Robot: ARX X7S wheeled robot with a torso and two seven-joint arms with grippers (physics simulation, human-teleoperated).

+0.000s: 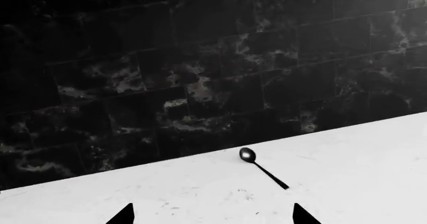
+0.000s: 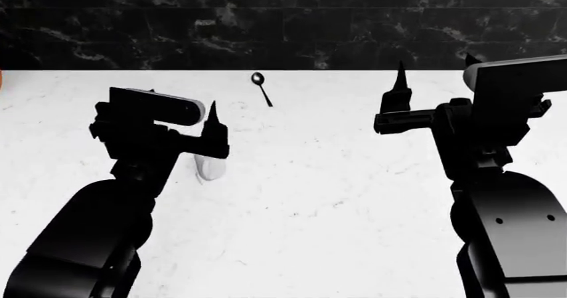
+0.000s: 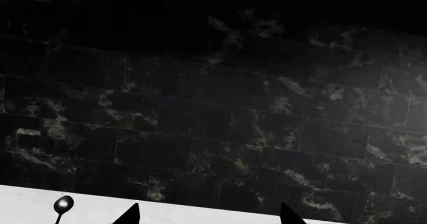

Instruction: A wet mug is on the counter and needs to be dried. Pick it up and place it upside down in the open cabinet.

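In the head view a sliver of the white mug (image 2: 211, 167) shows on the white counter (image 2: 336, 205), mostly hidden under my left wrist. It does not show in either wrist view. My left gripper (image 2: 182, 109) hovers above and just beyond the mug, pointing at the wall. Its fingertips (image 1: 123, 215) stand wide apart with only bare counter between them. My right gripper (image 2: 434, 64) is raised at the right, far from the mug, open and empty, facing the tiled wall. The cabinet is out of view.
A small dark metal spoon (image 2: 260, 87) lies near the counter's back edge, ahead of the left gripper; it also shows as the spoon (image 1: 261, 166) and the spoon (image 3: 62, 205). A black marbled tile wall (image 2: 293, 19) closes off the back of the counter.
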